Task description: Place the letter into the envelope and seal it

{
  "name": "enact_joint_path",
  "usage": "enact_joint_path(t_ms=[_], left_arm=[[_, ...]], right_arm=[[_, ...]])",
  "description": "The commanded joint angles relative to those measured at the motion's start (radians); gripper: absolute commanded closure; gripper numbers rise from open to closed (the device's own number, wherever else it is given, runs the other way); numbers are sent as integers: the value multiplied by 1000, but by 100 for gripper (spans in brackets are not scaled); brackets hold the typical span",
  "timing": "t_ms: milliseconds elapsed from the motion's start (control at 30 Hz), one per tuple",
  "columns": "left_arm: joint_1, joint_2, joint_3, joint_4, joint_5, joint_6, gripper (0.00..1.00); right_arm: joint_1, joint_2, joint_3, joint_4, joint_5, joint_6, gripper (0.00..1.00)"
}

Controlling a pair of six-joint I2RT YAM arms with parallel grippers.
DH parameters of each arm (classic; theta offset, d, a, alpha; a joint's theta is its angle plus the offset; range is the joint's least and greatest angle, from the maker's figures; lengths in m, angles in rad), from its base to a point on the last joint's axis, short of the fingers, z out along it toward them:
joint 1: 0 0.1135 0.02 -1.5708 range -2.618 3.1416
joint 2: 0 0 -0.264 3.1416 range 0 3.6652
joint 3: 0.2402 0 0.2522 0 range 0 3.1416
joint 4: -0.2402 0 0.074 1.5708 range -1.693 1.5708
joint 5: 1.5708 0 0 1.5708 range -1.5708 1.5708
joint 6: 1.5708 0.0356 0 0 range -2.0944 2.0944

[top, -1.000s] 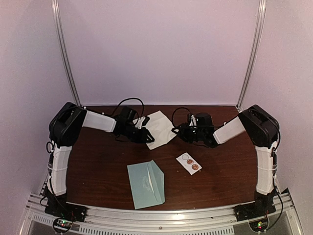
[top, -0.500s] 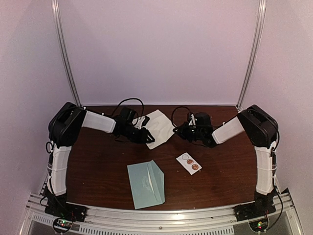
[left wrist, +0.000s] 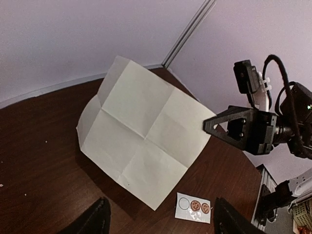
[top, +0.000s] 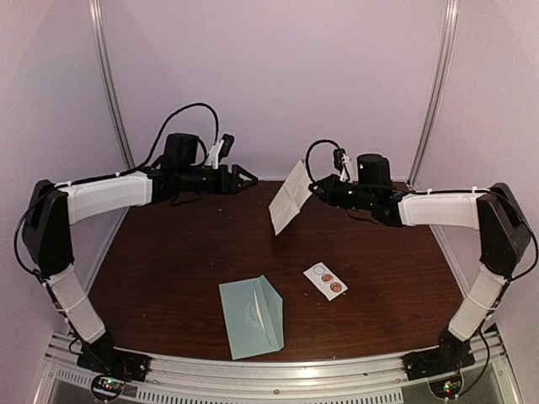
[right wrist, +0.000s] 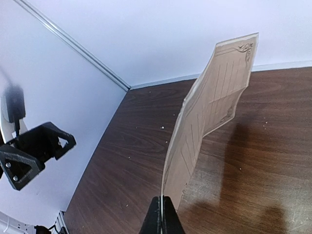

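**Markings.** No writing can be read in any view.
- The cream rectangular paper letter (top: 289, 199) shows ruled lines and dark corner flourishes on the face toward the right wrist camera. The face toward the left wrist camera is blank and crossed by fold creases.
- The pale teal-green rectangular paper envelope (top: 251, 317) carries a faint whitish print at its centre, which is not legible.
- The small white sticker strip (top: 325, 281) bears two brownish round stickers and one empty ring. Their print is too small to make out.

**Limits of view.**
- Both wrist views cut off their own fingers at the bottom edge, so only the tips show.
- It cannot be told whether the envelope flap lies open or folded.

**Arm pose.** Both arms are raised and reach toward the far wall with forearms roughly level. The grippers face each other above the far half of the dark brown wooden table (top: 168, 278).
- Left gripper (top: 247, 178): the jaws stand apart with nothing between them, well clear of the letter.
- Right gripper (top: 313, 188): the jaws are together, clamped on one edge of the letter. The sheet hangs tilted in the air, off the table and between the two grippers.

**Task item location.** The envelope lies flat on the table near the front edge, between the two arm bases. The sticker strip lies near it on the right, not touching.
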Motion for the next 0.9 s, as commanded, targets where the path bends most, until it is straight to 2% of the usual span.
enact_joint_path(t_ms=[0,100,233,333,533,700,867], left_arm=[[12,-94,23,-31,13,58,25],[11,-145,16,-43,101,78,23],[11,-214,-84,31,171,104,21],[11,-228,-121,45,228,126,21],[5,-219,-126,92,366,107,20],[-24,-213,-131,93,374,133,20],[-36,-193,-124,89,410,144,20]], right_arm=[[-5,-129,76,-352,-56,-239,100],[-3,-233,86,-438,-177,-294,100],[12,-339,64,-430,-391,-291,100],[45,-388,62,-431,-488,-284,100],[110,-434,76,-462,-569,-297,100],[162,-428,68,-370,-653,-259,100],[180,-421,66,-318,-671,-251,100]])
